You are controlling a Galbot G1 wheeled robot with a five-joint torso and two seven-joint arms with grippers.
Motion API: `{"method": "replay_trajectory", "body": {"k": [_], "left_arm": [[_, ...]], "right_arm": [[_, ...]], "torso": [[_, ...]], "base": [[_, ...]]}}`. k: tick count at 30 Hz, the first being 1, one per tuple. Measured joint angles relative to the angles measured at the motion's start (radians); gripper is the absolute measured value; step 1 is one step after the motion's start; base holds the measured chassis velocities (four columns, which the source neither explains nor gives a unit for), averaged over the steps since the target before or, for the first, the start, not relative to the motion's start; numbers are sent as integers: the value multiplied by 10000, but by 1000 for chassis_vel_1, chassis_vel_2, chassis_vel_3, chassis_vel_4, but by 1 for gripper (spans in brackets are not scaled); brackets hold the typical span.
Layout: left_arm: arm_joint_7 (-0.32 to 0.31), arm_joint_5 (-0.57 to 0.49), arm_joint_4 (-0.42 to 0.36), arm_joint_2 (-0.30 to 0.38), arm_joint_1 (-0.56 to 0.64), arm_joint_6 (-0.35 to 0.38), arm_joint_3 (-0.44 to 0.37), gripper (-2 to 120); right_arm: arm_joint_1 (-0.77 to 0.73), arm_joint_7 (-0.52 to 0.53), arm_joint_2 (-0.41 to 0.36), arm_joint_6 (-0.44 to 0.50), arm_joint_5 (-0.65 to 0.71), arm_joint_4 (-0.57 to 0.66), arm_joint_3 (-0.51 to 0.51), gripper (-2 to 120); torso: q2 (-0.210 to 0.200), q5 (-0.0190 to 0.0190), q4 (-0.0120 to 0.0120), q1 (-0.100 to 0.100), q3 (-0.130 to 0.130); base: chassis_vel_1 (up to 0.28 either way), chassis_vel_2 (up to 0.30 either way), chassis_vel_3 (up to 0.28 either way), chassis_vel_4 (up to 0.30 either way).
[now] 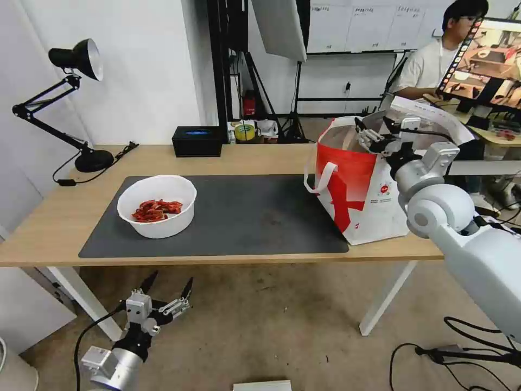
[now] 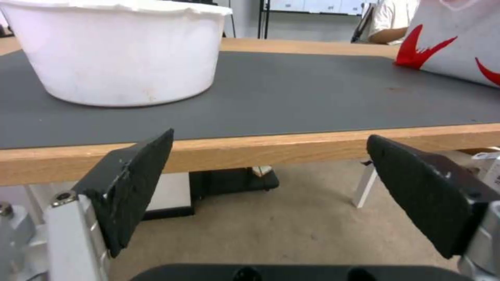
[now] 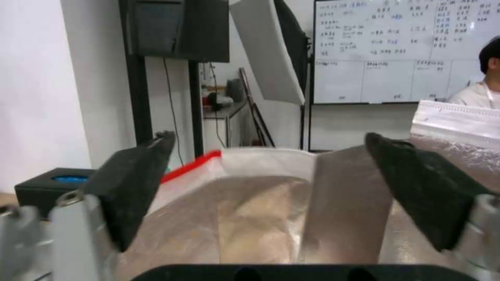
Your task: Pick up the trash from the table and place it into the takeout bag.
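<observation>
With the right hand [image 1: 374,136] spread empty over the takeout bag [image 1: 361,190] at the table's [image 1: 255,157] three o'clock end, the left hand [image 1: 168,288], also spread below the near edge, should rise squarely toward the white bowl [image 1: 157,205] at nine o'clock on the mat [image 1: 244,217].

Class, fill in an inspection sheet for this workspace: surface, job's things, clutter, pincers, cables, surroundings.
Surface: table with grey mat.
Job's things: white bowl of red scraps on the mat's left; takeout bag upright at the table's right end.
Clutter: desk lamp, black box along the far edge.
Pincers: left pincer open, below the table's near edge; right pincer open, above the bag's mouth.
Cables: lamp cord on the table; cables on the floor.
Surroundings: whiteboard, stands behind.
</observation>
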Motion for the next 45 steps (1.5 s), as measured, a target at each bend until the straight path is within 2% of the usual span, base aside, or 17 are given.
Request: {"method": "replay_trajectory", "body": {"k": [5,12,20,28,36,45], "left_arm": [[-3,-13,0,14,20,2,-7,100],[-3,-16,-43,9,66,2,-29,100],[-4,3,-91,-85,131,-7,-59,100],[-4,-26,-163,-166,152,-24,-74,100],[12,-25,-164,-263,149,-67,-85,100],[15,-27,-55,-260,63,-94,-63,100]], "right_arm": [[22,-12,38,5,0,-9,-76,100],[22,-11,30,8,9,44,-81,100],[-590,22,-165,9,219,839,269,100],[-2439,158,-384,-16,134,2381,1075,100],[-4048,342,-281,-21,-794,3924,1667,100],[-6285,340,162,41,-2047,4536,2285,100]], "torso": [[1,0,0,0,0],[1,1,-1,0,0],[0,0,0,0,0],[1,1,-2,0,0],[1,-1,-1,0,-1],[1,1,-2,0,-1]], "base": [[0,0,0,0],[0,0,0,0],[0,0,0,0],[0,0,0,0],[0,0,0,0],[0,0,0,0]]}}
